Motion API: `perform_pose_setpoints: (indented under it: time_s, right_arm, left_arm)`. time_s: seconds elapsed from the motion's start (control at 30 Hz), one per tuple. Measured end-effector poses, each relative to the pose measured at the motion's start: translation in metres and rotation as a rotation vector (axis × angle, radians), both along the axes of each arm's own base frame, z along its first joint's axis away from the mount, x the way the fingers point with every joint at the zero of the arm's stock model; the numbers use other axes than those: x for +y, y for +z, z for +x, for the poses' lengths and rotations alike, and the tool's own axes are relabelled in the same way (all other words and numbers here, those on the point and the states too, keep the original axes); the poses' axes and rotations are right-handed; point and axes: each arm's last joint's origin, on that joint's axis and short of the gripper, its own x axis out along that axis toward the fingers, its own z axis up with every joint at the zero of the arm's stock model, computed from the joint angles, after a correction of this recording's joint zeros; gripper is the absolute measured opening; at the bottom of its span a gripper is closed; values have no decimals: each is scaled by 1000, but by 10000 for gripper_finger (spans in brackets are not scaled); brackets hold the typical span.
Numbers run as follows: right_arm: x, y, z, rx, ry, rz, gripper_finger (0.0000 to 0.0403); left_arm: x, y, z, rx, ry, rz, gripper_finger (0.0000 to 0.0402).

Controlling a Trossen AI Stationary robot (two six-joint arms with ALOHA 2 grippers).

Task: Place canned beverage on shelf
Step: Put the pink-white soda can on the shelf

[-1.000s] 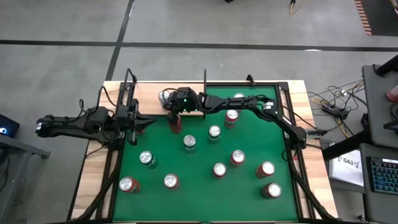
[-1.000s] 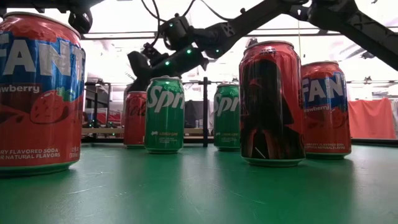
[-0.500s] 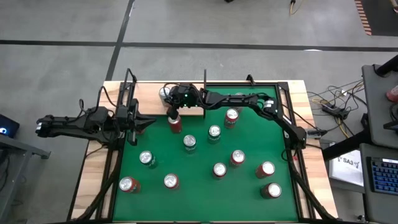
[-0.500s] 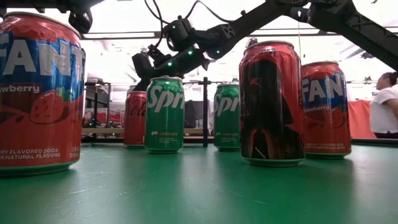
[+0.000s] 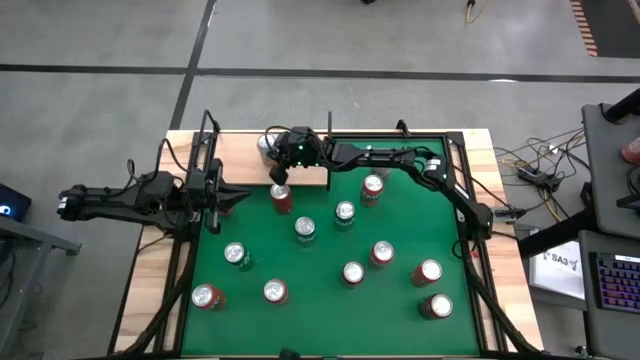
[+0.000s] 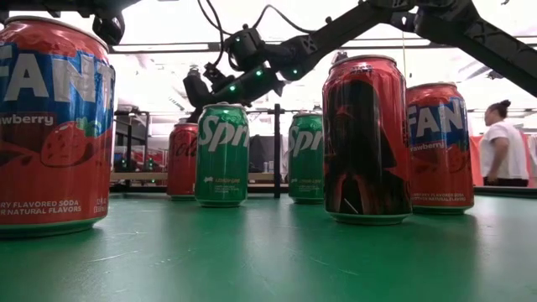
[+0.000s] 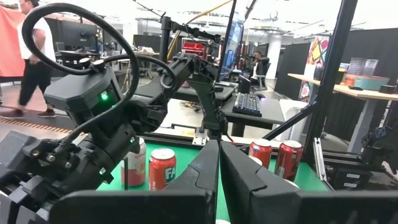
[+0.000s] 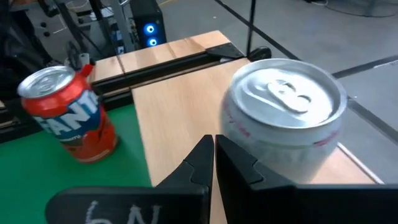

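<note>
right pincer (image 5: 277, 178) fully closed, empty, poised over the near edge of the shelf (image 5: 310, 172) at the far side of the bench (image 5: 400, 310). silver-topped white can (image 8: 283, 127) upright on the pale shelf panel, just ahead of the closed fingers (image 8: 202, 163), apart from them. red fanta can (image 8: 68, 115) upright on the green felt just beside the shelf edge. left pincer (image 5: 232, 197) also fully closed, empty, parked at the left edge of the felt.
</note>
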Motion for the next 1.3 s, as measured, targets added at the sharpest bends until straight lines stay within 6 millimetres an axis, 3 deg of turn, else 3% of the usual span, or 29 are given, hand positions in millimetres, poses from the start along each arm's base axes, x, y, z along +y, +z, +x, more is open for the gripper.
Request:
perform_pose_setpoints:
  time_s: [0.23, 0.63, 0.97, 1.3]
  right_arm:
    - [7, 1, 2, -8, 15, -6, 9]
    - [-18, 2, -5, -23, -35, 7, 9]
    - [-7, 2, -1, -28, 11, 21, 9]
    - [-28, 4, -8, -42, -35, 12, 9]
  left_arm:
    - [0, 0, 0, 0, 0, 0, 0]
    - [0, 0, 0, 0, 0, 0, 0]
    - [0, 0, 0, 0, 0, 0, 0]
    - [0, 0, 0, 0, 0, 0, 0]
